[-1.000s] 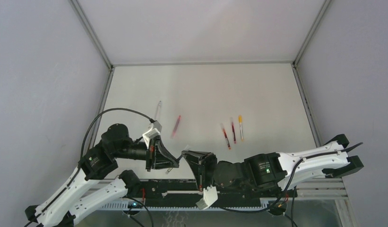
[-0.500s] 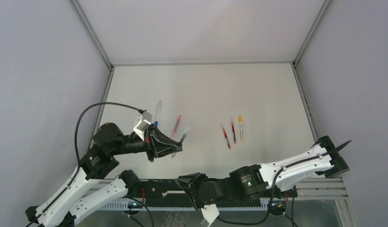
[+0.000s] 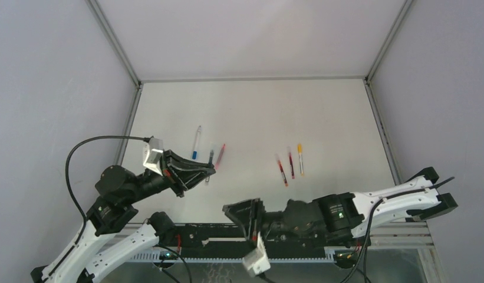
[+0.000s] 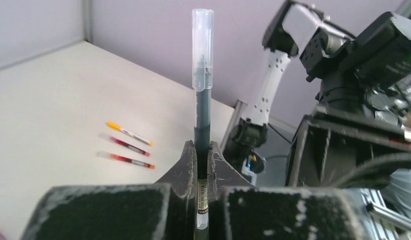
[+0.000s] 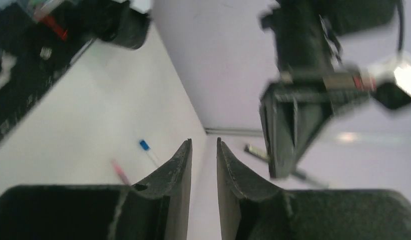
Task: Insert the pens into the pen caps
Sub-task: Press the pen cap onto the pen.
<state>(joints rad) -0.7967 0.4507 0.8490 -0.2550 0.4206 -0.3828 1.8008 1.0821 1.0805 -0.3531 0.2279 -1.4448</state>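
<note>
Gripping, left claw [image 4: 198,155]: clamped on a slim black-ink pen [image 4: 198,125] with a clear plastic cap [image 4: 202,50], held off the table.
Blue-ended clear stick pen [image 3: 196,143]: lying on the white table [image 3: 257,112].
Slim red pen [image 3: 220,155]: near it, to the right.
Right claw [image 5: 204,145]: jaws slightly apart, empty.
Two dark-red pens [image 3: 280,170] [image 3: 291,163], yellow-orange-ended pen [image 3: 300,158]: side by side, centre-right.

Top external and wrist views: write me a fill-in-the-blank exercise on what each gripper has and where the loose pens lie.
1. The left gripper is shut on a dark pen whose far end wears a ____ cap.
2. The right gripper holds ____.
3. Right of the table's centre, ____ pens lie side by side.
4. The loose pen farthest left has a ____ end.

Missing words: clear; nothing; three; blue.
</note>
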